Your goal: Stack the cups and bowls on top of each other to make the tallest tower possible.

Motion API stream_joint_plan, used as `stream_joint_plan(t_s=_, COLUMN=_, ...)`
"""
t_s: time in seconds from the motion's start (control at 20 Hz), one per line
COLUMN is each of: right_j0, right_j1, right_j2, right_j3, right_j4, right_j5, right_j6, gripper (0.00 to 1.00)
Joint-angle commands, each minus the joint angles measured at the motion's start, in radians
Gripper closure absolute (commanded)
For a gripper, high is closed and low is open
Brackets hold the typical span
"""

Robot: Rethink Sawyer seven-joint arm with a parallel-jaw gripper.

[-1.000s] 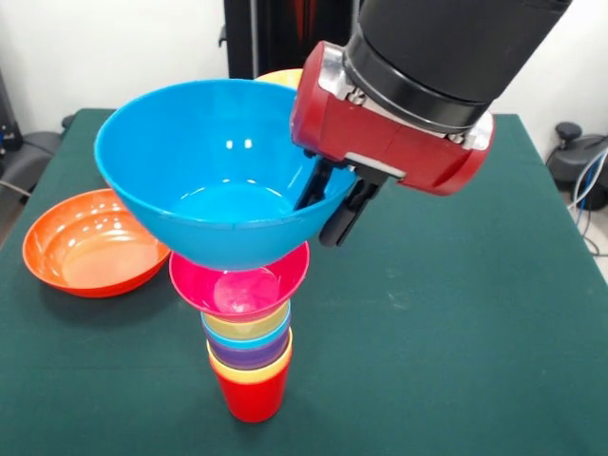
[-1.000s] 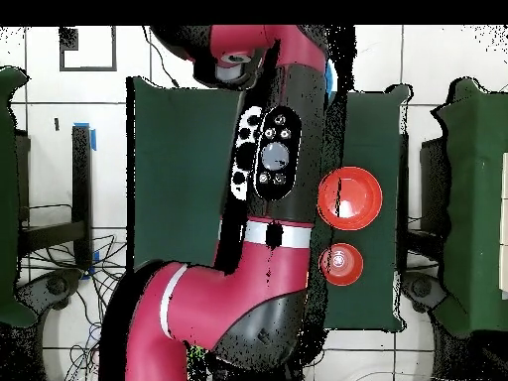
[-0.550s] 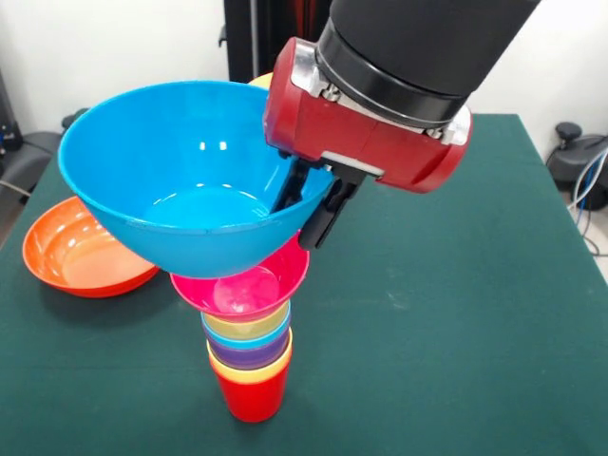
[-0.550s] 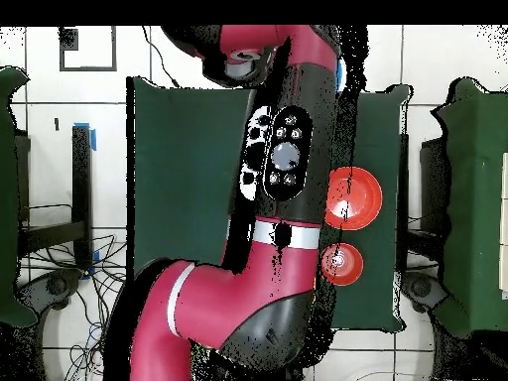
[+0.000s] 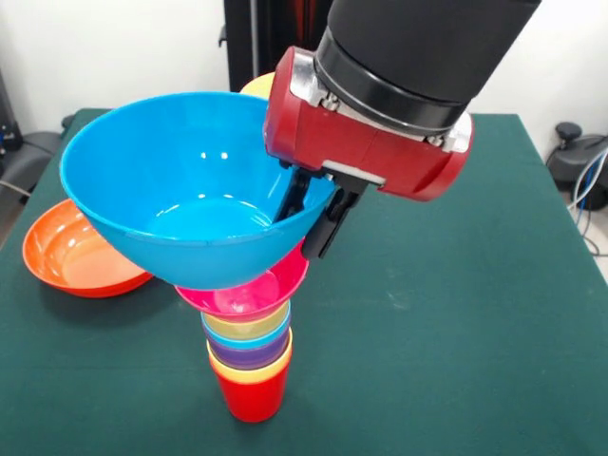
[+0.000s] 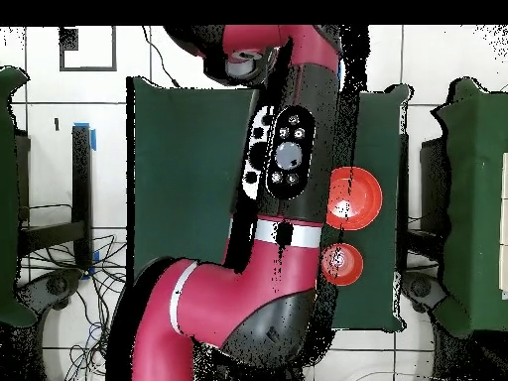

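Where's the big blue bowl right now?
Front view: the blue bowl is held by the gripper at its right rim, just above the pink bowl topping the tower.

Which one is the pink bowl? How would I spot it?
Find the tower of nested cups near the table's front edge, standing on a red cup. The pink bowl flares out at its top, just beneath the big blue bowl in the gripper; it is the only pink piece.

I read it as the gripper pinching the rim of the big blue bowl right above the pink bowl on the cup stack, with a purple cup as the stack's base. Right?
Not quite: the base is the red cup, with the purple one higher in the stack, as the front view shows. The rest holds: the gripper pinches the blue bowl at its rim above the pink bowl.
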Motion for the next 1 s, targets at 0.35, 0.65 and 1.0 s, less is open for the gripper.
stream_joint_plan(t_s=0.35, right_j0=0.009, right_j1=0.028, right_j2=-0.012, right_j3=-0.001, right_j4=0.042, right_j5=-0.023, right_j6=-0.227, gripper=1.0)
stream_joint_plan(t_s=0.65, right_j0=0.021, right_j1=0.013, right_j2=-0.007, right_j3=0.042, right_j4=0.032, right_j5=-0.034, right_j6=-0.217, gripper=1.0)
stream_joint_plan(t_s=1.0, right_j0=0.036, right_j1=-0.007, right_j2=0.012, right_j3=0.099, right_j4=0.003, right_j5=-0.073, right_j6=-0.209, gripper=1.0)
